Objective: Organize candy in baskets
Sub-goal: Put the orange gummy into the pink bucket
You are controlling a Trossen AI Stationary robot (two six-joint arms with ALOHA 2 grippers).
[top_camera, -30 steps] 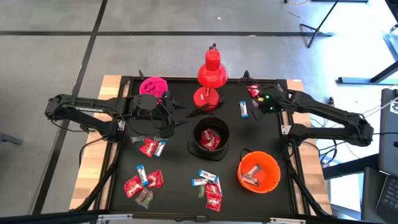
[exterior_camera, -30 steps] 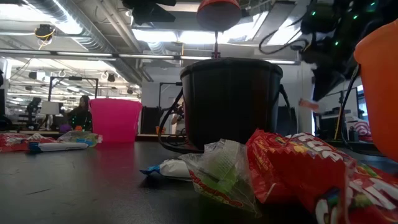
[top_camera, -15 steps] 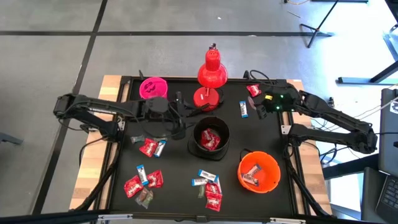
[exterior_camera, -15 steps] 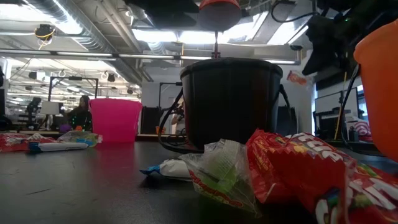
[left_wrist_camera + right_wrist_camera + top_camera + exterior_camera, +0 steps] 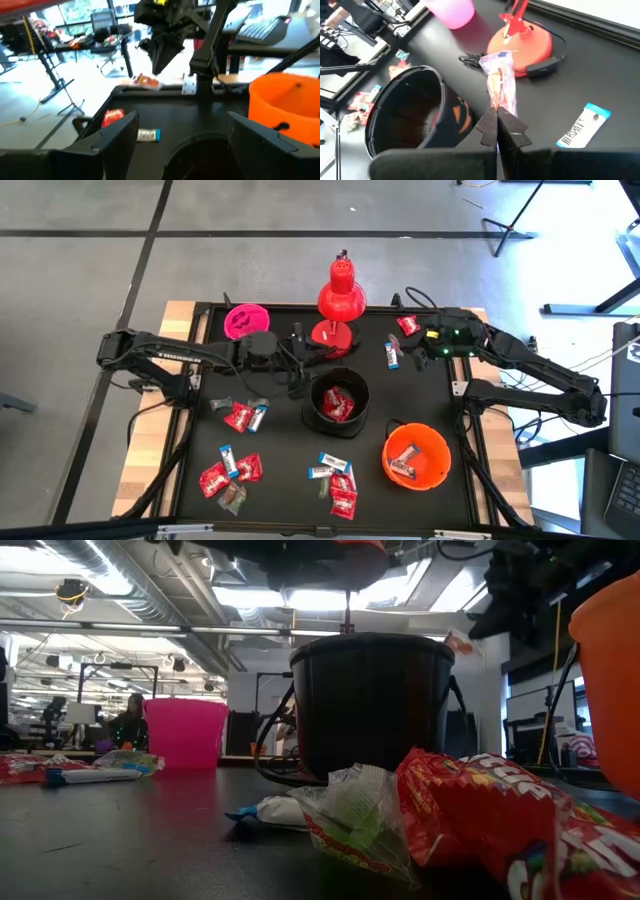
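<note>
Candy lies scattered on the dark worktop [image 5: 200, 445]: loose pieces [image 5: 232, 470] toward the lower left of the high view and another cluster [image 5: 336, 478] at lower centre. The right tool [image 5: 498, 126] is clamped on a wrapped candy [image 5: 502, 82], held above the worktop right of the red lamp [image 5: 338, 305]. The left tool [image 5: 180, 132], fingers spread apart and holding nothing, hovers just left of the black basket [image 5: 337, 403], which holds red sweets. The orange basket [image 5: 415, 457] sits lower right, the pink basket [image 5: 245, 320] upper left.
</note>
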